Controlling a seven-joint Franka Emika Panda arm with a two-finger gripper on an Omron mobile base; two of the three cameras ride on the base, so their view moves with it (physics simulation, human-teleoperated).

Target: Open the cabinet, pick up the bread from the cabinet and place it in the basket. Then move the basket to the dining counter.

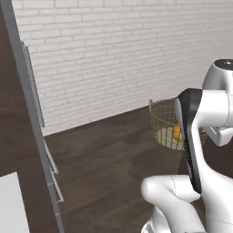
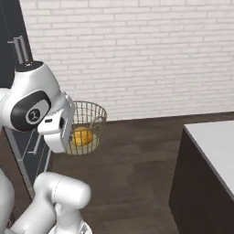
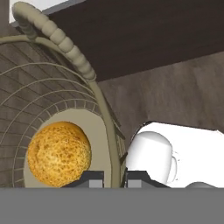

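The basket (image 3: 57, 109), a round bowl of thin golden-tan wire mesh with a pale beige bottom, was held up off the dark wood floor (image 1: 109, 154) by its rim, and everything else is placed against it here. The bread (image 3: 59, 154), a rounded yellow-orange lump with a pitted crust, lay inside the basket on its beige bottom, close to the wall nearest the gripper. The gripper (image 3: 114, 179) was clenched on the basket's wall, one dark finger tip inside the mesh next to the bread and the other outside it, with the thick braided rim curving away above. In the left base view the basket (image 1: 163, 119) showed behind the white arm, the bread (image 1: 177, 134) a spot of orange low inside it; in the right base view the basket (image 2: 89, 119) hung just beside the hand, with the bread (image 2: 81, 136) at its bottom. Behind the basket rose a white brick wall (image 2: 137, 55). To the basket's right in the right base view stood the dining counter (image 2: 215, 141), white-topped on a dark base, well apart from it. To its left in the left base view stood dark cabinets with silver bar handles (image 1: 51, 161).
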